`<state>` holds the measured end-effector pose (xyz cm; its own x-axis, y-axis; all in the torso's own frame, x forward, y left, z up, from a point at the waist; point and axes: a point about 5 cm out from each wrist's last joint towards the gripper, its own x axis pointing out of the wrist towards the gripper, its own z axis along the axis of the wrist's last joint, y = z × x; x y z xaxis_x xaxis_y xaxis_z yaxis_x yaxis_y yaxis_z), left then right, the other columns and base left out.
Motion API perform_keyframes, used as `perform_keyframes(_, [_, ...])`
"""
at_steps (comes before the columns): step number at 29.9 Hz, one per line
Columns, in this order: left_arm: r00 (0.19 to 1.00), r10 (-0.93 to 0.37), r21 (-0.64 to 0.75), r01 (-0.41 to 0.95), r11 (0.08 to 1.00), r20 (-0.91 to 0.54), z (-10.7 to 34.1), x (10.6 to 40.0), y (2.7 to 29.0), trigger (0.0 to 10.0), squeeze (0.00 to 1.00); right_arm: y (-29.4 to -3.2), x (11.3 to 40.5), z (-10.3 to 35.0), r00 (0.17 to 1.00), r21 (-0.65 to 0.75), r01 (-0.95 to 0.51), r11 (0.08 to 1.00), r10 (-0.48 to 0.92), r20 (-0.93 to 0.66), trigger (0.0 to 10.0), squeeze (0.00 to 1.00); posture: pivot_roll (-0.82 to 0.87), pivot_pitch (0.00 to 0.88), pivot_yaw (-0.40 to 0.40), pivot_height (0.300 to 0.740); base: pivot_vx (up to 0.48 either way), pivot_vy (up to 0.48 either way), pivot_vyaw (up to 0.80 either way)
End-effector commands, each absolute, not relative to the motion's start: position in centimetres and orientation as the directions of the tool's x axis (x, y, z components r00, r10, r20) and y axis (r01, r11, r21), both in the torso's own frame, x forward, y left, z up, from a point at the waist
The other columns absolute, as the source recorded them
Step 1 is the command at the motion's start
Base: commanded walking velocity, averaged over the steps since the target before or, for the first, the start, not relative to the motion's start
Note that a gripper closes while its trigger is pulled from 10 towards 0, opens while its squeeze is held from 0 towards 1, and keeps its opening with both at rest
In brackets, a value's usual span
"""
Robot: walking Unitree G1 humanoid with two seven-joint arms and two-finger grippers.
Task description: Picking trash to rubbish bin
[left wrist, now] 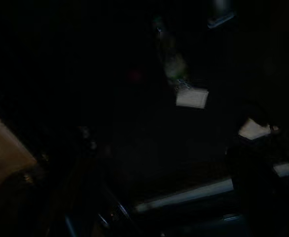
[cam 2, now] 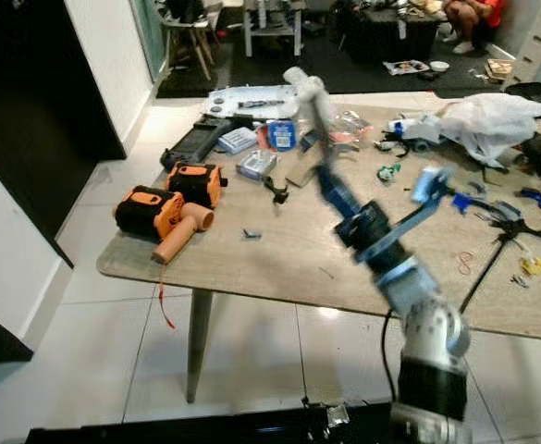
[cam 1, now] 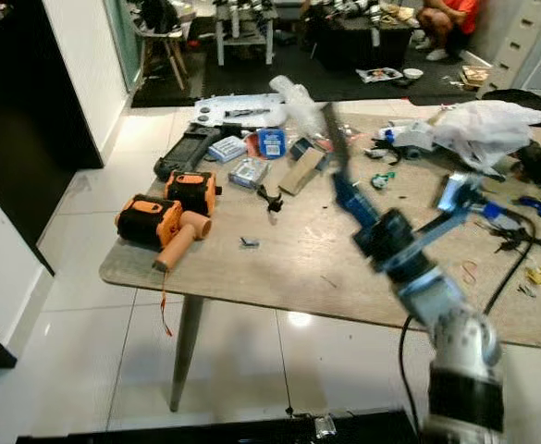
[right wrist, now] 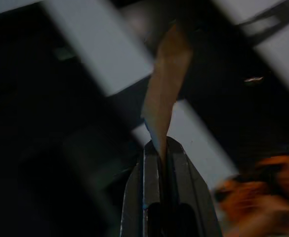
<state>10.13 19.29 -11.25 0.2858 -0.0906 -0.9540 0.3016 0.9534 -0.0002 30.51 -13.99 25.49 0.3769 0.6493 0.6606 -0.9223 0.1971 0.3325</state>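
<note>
Right gripper (right wrist: 160,148) — jaws pressed together on one thin brown scrap (right wrist: 165,79), a flat tapered strip, blurred, standing out past the fingertips. In the head views this gripper (cam 1: 330,116) is raised above the counter (cam 1: 298,259), scrap visible there as a dark, blurred strip. On the counter: two orange-and-black tools (cam 1: 164,217), one white plastic bag (cam 1: 483,125), one blue-labelled packet (cam 1: 271,142) — its writing is too small to read — and assorted small parts. Left wrist view is very dark; left jaws cannot be judged.
</note>
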Motion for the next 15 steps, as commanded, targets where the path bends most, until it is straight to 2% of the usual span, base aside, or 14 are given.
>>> perform_keyframes(1, [0.354, -0.139, -0.022, 0.314, 0.949, -0.925, -10.8, 12.0, 18.1, 10.0, 0.0, -12.9, 29.2, 25.7, 0.27, 0.27, -0.956, 0.111, 0.685, 0.676, 10.0, 0.0, -0.1, 0.114, 0.045, 0.74, 0.0, 0.0, 0.0])
perform_keyframes(8, [0.366, -0.128, -0.023, 0.278, 0.96, -0.922, -10.8, 12.2, 18.2, 10.0, 0.0, -9.8, 29.4, 21.6, 0.367, 0.425, -0.896, 0.132, 0.76, 0.537, 10.0, 0.0, -0.11, 0.113, 0.045, 0.74, 0.0, 0.0, 0.0])
perform_keyframes(15, [0.35, -0.126, -0.022, 0.287, 0.958, -0.928, -10.9, 11.8, 18.1, 10.0, 0.0, -8.7, 27.8, 20.0, 0.323, 0.465, -0.883, 0.062, 0.799, 0.507, 10.0, 0.0, -0.12, 0.113, 0.044, 0.74, 0.0, 0.0, 0.0])
